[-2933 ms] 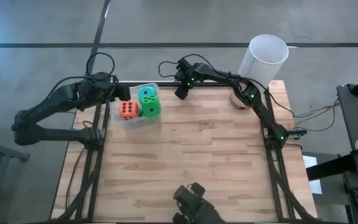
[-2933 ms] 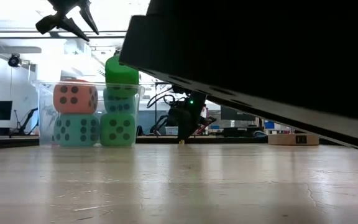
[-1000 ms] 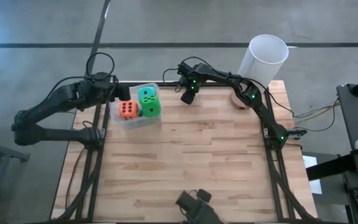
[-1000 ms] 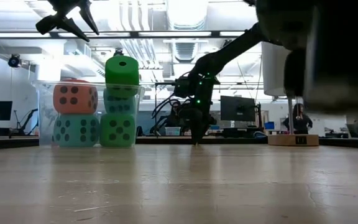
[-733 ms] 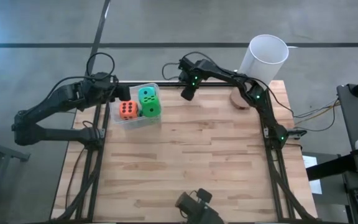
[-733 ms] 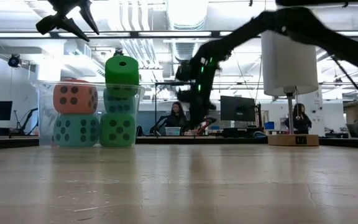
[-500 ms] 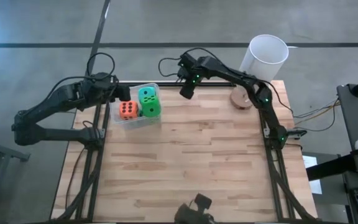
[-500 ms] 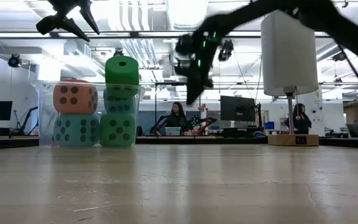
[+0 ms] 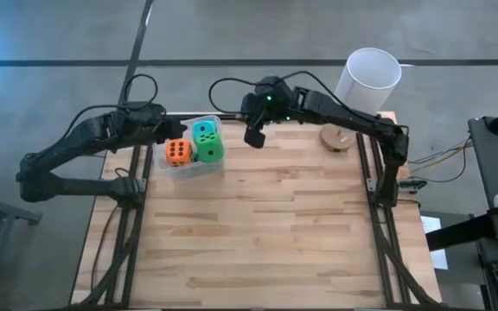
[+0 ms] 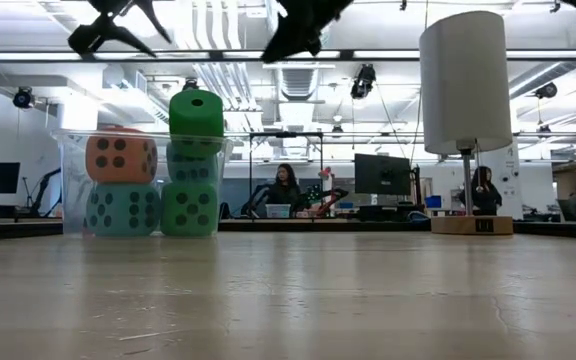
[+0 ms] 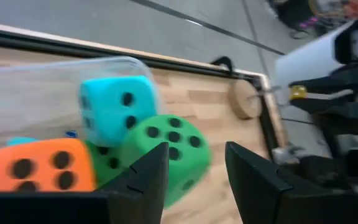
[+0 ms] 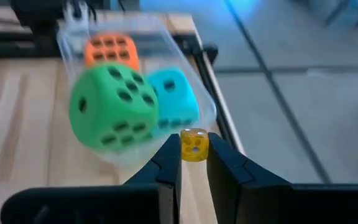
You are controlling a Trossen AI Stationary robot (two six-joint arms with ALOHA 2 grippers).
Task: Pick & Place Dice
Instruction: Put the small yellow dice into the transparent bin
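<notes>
Right gripper (image 12: 194, 163) pinches a tiny translucent yellow die (image 12: 194, 145), raised just beside the clear plastic tub (image 9: 173, 168) of big foam dice (image 9: 207, 142). We see left gripper (image 11: 194, 163) partly open, empty, beside that tub.

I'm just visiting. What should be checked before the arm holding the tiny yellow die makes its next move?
1. Small yellow translucent die gripped: ok, the right arm's jaws are shut on it.
2. Clear plastic tub upright on the wooden table: ok.
3. Right arm's jaws over the tub: not ok, they are raised beside it.
4. Room inside the tub: cannot tell; the top bright green foam die rises above the rim.
5. Left arm's jaws empty: ok, open beside the tub.
</notes>
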